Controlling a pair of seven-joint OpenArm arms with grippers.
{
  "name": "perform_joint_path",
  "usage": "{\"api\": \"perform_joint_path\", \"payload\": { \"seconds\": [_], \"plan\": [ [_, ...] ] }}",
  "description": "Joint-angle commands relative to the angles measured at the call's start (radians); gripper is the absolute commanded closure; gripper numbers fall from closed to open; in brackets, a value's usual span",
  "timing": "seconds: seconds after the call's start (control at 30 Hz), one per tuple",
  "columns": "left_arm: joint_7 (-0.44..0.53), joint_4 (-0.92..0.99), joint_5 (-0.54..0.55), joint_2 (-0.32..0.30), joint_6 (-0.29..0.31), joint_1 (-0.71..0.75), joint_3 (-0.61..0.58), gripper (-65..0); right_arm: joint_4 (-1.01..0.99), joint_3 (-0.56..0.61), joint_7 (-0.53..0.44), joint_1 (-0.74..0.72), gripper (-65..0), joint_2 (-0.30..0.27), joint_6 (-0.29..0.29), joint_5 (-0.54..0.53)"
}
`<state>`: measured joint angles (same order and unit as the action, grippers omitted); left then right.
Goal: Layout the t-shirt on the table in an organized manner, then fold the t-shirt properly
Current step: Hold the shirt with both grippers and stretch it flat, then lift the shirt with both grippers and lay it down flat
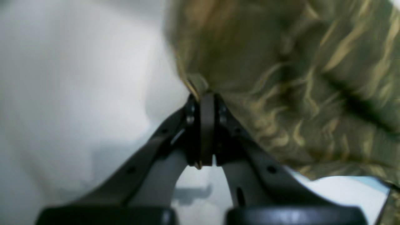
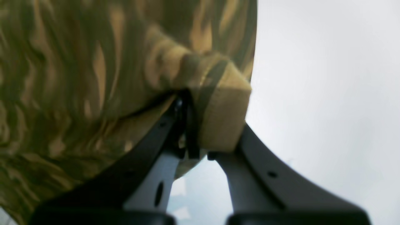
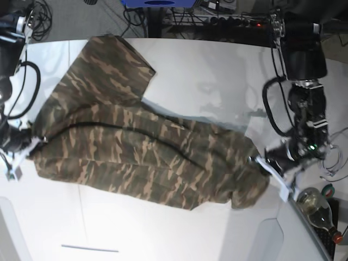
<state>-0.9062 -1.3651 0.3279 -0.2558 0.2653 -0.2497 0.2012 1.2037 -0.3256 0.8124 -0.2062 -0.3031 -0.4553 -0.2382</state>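
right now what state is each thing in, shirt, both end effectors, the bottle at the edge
t-shirt: stretched between the two arms across the table, wrinkled, one sleeve spread toward the far edge
left end effector: shut on the t-shirt's edge
right end effector: shut on the t-shirt, a tan ribbed fold bunched at its tips
bottle: lying on its side at the table's corner

Glass bottle (image 3: 318,207) at the edge — cables (image 3: 138,16) behind.
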Motion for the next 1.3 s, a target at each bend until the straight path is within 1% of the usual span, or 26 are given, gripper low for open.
{"api": "perform_joint_path", "payload": {
  "seconds": [0.0, 0.07, 0.1, 0.2, 0.27, 0.3, 0.33, 0.4, 0.43, 0.5, 0.53, 0.6, 0.63, 0.73, 0.77, 0.8, 0.9, 0.93, 1.07, 1.17, 1.27],
  "plan": [
    [-0.038, -0.040, 0.004, -0.023, 0.001, -0.027, -0.003, 0.0, -0.006, 0.019, -0.017, -0.046, -0.6, -0.017, 0.002, -0.013],
    [-0.103, -0.047, 0.004, -0.040, 0.001, -0.052, -0.003, 0.0, -0.071, 0.056, -0.021, -0.100, -0.6, -0.017, 0.002, -0.013],
    [-0.120, -0.046, 0.003, -0.046, 0.001, -0.056, -0.003, 0.0, -0.106, 0.067, -0.021, -0.124, -0.6, -0.017, 0.002, -0.013],
    [-0.126, -0.021, 0.003, -0.049, 0.001, -0.044, -0.010, 0.0, -0.219, 0.084, -0.021, -0.187, -0.6, -0.014, 0.003, -0.013],
    [-0.123, -0.007, 0.003, -0.047, 0.001, -0.003, -0.004, 0.0, -0.261, 0.070, -0.021, -0.194, -1.4, -0.014, 0.008, -0.013],
    [-0.123, -0.006, 0.003, -0.047, 0.001, 0.017, -0.003, 0.0, -0.261, 0.062, -0.021, -0.187, -1.5, -0.012, 0.020, -0.013],
    [-0.123, -0.009, 0.003, -0.047, 0.001, 0.042, -0.003, 0.0, -0.250, 0.055, -0.017, -0.177, -1.7, -0.012, 0.046, -0.013],
    [-0.121, -0.012, 0.003, -0.047, 0.001, 0.085, -0.003, 0.0, -0.198, 0.038, -0.015, -0.128, -4.2, -0.012, 0.089, -0.014],
    [-0.121, -0.014, 0.003, -0.047, 0.001, 0.108, -0.003, 0.0, -0.141, 0.024, -0.015, -0.100, -7.8, -0.012, 0.102, -0.019],
    [-0.118, -0.014, 0.003, -0.047, 0.001, 0.146, -0.003, 0.0, -0.002, -0.034, 0.003, 0.001, -20.4, -0.006, 0.103, -0.020],
    [-0.101, -0.014, 0.003, -0.046, 0.001, 0.169, -0.003, 0.0, 0.077, -0.066, 0.009, 0.052, -28.5, 0.012, 0.103, -0.020],
    [-0.063, -0.014, 0.003, -0.047, 0.001, 0.198, -0.003, 0.0, 0.201, -0.128, 0.012, 0.138, -39.8, 0.051, 0.103, -0.020],
    [-0.047, -0.014, 0.003, -0.049, 0.001, 0.212, -0.003, 0.0, 0.253, -0.162, 0.014, 0.178, -43.1, 0.072, 0.102, -0.020],
    [-0.029, -0.014, 0.004, -0.050, 0.001, 0.232, -0.003, 0.0, 0.368, -0.223, 0.015, 0.304, -43.8, 0.121, 0.099, -0.020],
    [-0.029, -0.014, 0.004, -0.050, 0.001, 0.234, -0.003, 0.0, 0.380, -0.229, 0.015, 0.339, -43.8, 0.132, 0.080, -0.022],
    [-0.029, -0.014, 0.004, -0.050, 0.001, 0.237, -0.003, 0.0, 0.379, -0.232, 0.015, 0.365, -43.8, 0.144, 0.043, -0.022],
    [-0.026, -0.015, 0.004, -0.050, 0.001, 0.254, -0.001, 0.0, 0.328, -0.232, 0.014, 0.402, -43.8, 0.190, -0.053, -0.020],
    [-0.026, -0.015, 0.004, -0.050, 0.001, 0.257, -0.001, 0.0, 0.310, -0.232, 0.009, 0.408, -43.8, 0.198, -0.073, -0.019],
    [-0.023, -0.015, 0.007, -0.050, 0.001, 0.270, -0.001, 0.0, 0.222, -0.232, 0.006, 0.408, -43.8, 0.229, -0.089, -0.019],
    [-0.023, -0.015, 0.006, -0.050, 0.001, 0.272, -0.001, 0.0, 0.170, -0.224, 0.006, 0.403, -43.8, 0.236, -0.099, -0.020],
    [-0.023, -0.015, 0.007, -0.050, 0.001, 0.277, -0.001, 0.0, 0.160, -0.224, 0.009, 0.402, -43.7, 0.249, -0.162, -0.020]
  ]
}}
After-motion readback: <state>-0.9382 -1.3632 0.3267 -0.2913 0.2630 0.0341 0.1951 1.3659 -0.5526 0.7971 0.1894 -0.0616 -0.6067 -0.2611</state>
